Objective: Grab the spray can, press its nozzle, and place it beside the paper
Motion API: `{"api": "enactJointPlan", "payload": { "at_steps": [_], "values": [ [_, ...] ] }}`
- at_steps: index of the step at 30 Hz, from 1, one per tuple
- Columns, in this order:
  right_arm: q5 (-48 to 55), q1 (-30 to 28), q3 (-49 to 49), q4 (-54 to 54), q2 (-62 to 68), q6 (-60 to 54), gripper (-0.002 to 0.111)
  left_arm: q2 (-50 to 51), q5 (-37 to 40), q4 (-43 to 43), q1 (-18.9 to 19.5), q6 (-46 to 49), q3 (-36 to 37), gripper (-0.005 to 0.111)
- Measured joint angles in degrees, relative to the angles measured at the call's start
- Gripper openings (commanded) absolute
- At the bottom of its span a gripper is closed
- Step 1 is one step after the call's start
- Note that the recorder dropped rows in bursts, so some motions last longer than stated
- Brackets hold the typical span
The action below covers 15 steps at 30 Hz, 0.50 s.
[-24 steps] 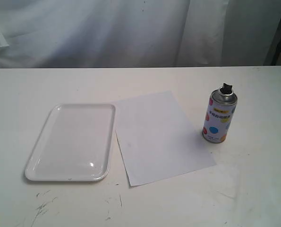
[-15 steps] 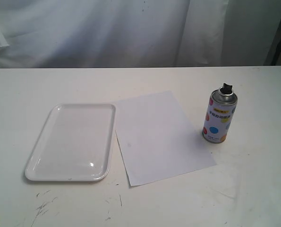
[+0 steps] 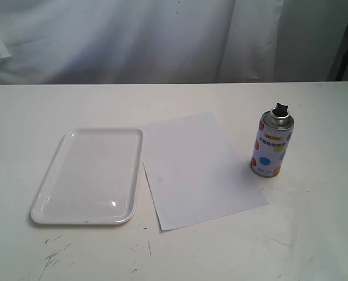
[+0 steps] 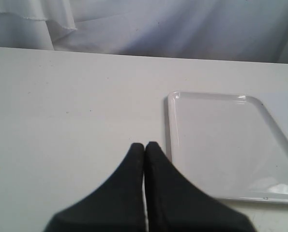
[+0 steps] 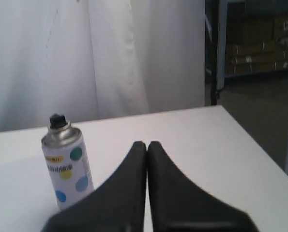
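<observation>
- On the white table (image 3: 314, 234), in the exterior view, the small white cylindrical spray can with coloured dots (image 3: 271, 149) stands upright just beside the right edge of the plain white rectangular sheet of paper (image 3: 200, 170). Its small black plastic nozzle (image 3: 280, 109) is on top. A glossy white rimmed plastic tray (image 3: 89, 175) lies just beside the paper's other edge. Neither arm shows here.
- In the left wrist view, the left arm's black fingers (image 4: 124, 193) are pressed together over bare table beside the tray. The can is not in sight.
- In the right wrist view, the right arm's black fingers (image 5: 119, 193) are pressed together and hold nothing. The can stands ahead of them and off to one side, well apart, its long axis vertical. The right arm looks the nearer, so the pickup is probably its job: spread the fingers, then close them around the can's side.
</observation>
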Motion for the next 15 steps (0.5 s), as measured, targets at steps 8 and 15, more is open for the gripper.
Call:
{"api": "enactJointPlan", "payload": {
  "at_steps": [8, 15],
  "values": [
    [-13.47, 0.0, 0.0, 0.0, 0.0, 0.0, 0.0, 0.0, 0.0, 0.0, 0.0, 0.0, 0.0, 0.0],
    [-15.27, 0.0, 0.0, 0.0, 0.0, -0.38, 0.0, 0.0, 0.0, 0.0, 0.0, 0.0, 0.0, 0.0]
  ]
}}
